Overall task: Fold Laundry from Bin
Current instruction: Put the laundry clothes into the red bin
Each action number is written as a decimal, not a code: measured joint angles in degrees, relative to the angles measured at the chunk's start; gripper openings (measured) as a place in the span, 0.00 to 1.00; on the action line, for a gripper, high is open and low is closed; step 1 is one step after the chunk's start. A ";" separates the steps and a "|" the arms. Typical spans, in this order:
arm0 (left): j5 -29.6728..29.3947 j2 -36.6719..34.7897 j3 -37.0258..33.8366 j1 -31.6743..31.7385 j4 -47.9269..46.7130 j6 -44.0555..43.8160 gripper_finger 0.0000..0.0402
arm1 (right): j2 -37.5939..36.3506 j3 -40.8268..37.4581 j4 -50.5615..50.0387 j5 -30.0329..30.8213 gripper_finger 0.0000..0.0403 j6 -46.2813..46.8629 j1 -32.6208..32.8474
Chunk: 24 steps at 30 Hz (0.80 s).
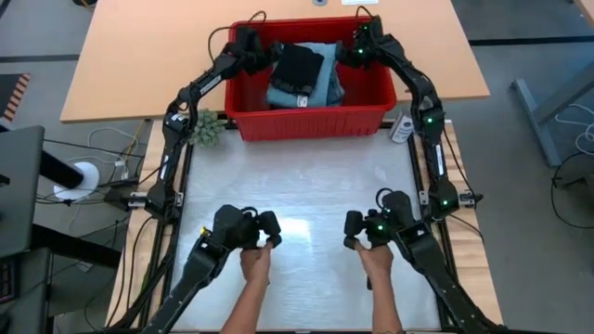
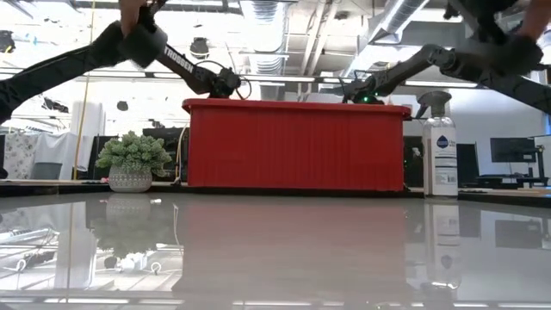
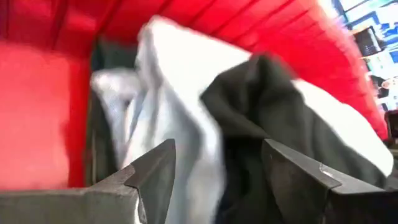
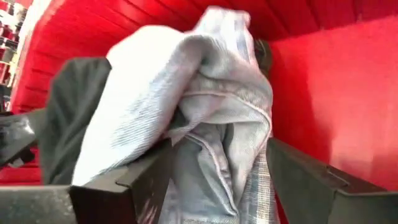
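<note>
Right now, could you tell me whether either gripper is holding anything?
Nothing: the left gripper and right gripper are open over the laundry in the bin.

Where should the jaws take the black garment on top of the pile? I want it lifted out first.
Grip the raised black garment at its top fold, coming straight down: it lies uppermost in the red plastic bin, clear of the walls.

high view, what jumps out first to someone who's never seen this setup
The bright red bin at the far edge of the table grabs the eye, heaped with laundry: light blue denim with a black piece on top. Both arms reach into it, the left gripper and right gripper with fingers spread, at opposite ends of the pile. A person's hands hold control handles at the near edge.
</note>
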 joint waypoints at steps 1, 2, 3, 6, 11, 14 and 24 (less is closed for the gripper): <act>-0.32 0.01 0.90 0.02 -0.02 0.85 0.55 | -0.48 0.00 0.06 0.17 0.71 -0.04 -0.04; -0.56 0.00 1.77 0.02 0.01 1.50 0.55 | -0.91 0.00 0.07 0.49 0.71 -0.05 -0.05; -0.56 0.00 2.71 0.04 -0.03 1.61 0.55 | -1.39 0.00 0.15 1.04 0.71 -0.07 -0.05; -0.32 0.02 6.07 0.15 -0.45 1.48 0.55 | -3.07 0.00 0.67 1.38 0.71 -0.07 -0.21; 0.18 -1.01 8.77 0.11 3.14 1.58 0.55 | -6.63 0.00 1.44 2.66 0.71 -1.37 -0.21; 2.01 -2.44 8.73 0.11 7.84 0.71 0.55 | -9.18 0.00 1.50 4.08 0.71 -2.54 -0.37; 23.02 -3.94 8.73 -2.58 25.52 -2.37 0.38 | -14.07 -0.01 7.53 -3.65 0.35 -7.95 3.00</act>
